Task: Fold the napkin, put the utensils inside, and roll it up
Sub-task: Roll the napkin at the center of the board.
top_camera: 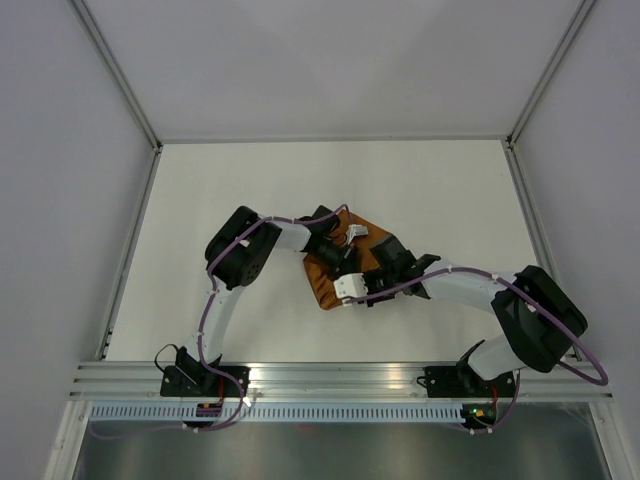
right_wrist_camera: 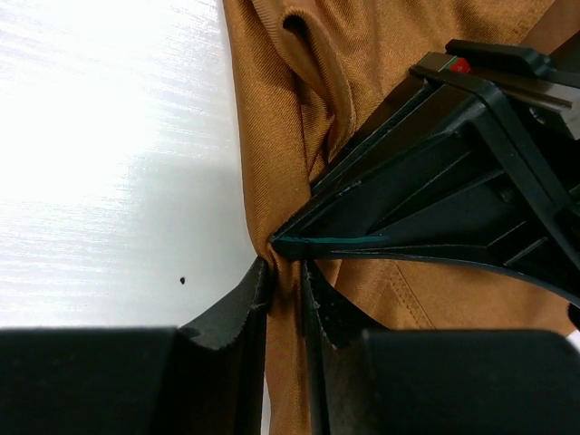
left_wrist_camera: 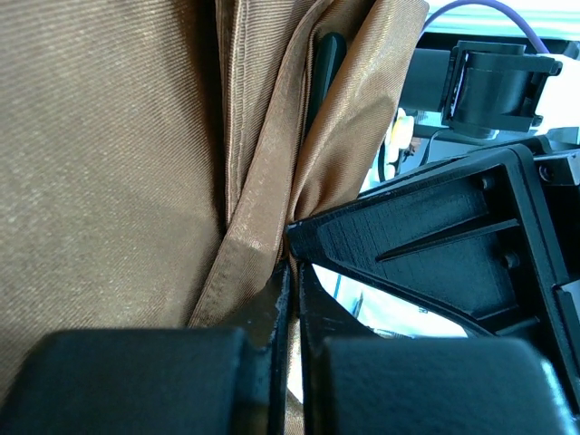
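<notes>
Top external: one napkin (top_camera: 323,283) lies bunched mid-desk (top_camera: 200,200), with both my tools on it.
My left tool (left_wrist_camera: 293,272) pinches a napkin fold; my right tool (right_wrist_camera: 285,272) pinches its edge. One knife (left_wrist_camera: 324,63) shows darkly inside the fold.

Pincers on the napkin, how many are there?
2. The left pincer pinches a fold of the napkin; the right pincer pinches its bunched edge.

White table (top_camera: 250,200), metal rail (top_camera: 340,378) along near edge
</notes>
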### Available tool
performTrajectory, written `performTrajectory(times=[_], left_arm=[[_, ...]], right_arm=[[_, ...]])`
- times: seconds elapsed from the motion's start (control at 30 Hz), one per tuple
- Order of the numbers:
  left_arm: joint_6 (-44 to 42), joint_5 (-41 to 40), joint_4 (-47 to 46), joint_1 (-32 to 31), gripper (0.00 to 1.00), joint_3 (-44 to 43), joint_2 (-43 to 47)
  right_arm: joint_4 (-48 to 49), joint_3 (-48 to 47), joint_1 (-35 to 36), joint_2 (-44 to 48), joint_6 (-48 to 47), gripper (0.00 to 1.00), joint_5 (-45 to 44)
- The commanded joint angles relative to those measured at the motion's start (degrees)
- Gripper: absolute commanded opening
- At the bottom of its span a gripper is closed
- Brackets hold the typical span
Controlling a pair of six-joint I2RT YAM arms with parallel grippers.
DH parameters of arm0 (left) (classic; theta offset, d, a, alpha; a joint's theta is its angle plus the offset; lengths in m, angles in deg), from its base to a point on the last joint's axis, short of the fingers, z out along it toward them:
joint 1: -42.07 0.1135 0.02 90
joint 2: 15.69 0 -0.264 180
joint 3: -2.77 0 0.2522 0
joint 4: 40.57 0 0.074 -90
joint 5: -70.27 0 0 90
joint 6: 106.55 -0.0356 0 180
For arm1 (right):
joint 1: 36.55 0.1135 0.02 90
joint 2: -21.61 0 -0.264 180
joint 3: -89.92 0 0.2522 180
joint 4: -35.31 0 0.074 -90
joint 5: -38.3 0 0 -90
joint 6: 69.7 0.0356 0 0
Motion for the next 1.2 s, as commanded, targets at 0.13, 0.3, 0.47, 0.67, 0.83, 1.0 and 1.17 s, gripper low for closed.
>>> performTrajectory(times=[0.13, 0.3, 0.47, 0.67, 0.83, 1.0, 1.17], left_arm=[[2.75, -7.75, -4.50, 1.51, 0.20, 3.20, 1.10], [8.02, -9.06, -12.15, 2.13, 0.30, 6.36, 5.58], [15.83, -11.96, -25.41, 3.36, 0.33, 11.27, 9.28], [19.46, -17.93, -34.38, 5.20, 0.34, 16.91, 14.64], [19.46, -24.44, -38.87, 6.17, 0.34, 22.43, 20.52], [18.14, -35.59, -43.52, 6.79, 0.35, 28.77, 29.57], [13.86, -47.44, -46.43, 6.26, 0.36, 36.32, 39.41]], right_arm=[[-14.45, -2.87, -3.55, -6.56, -0.50, 0.07, 4.71], [-19.98, -6.82, -6.54, -10.42, -1.99, 0.06, 8.65], [-25.86, -11.21, -8.74, -14.21, -3.58, 0.06, 12.09], [-32.10, -16.39, -11.73, -18.78, -5.86, 0.06, 15.17], [-39.65, -22.19, -13.49, -24.93, -8.23, 0.06, 17.19], [-47.75, -29.05, -15.50, -33.10, -11.57, 0.06, 19.82], [-57.32, -37.31, -16.56, -41.26, -13.33, 0.06, 21.49]])
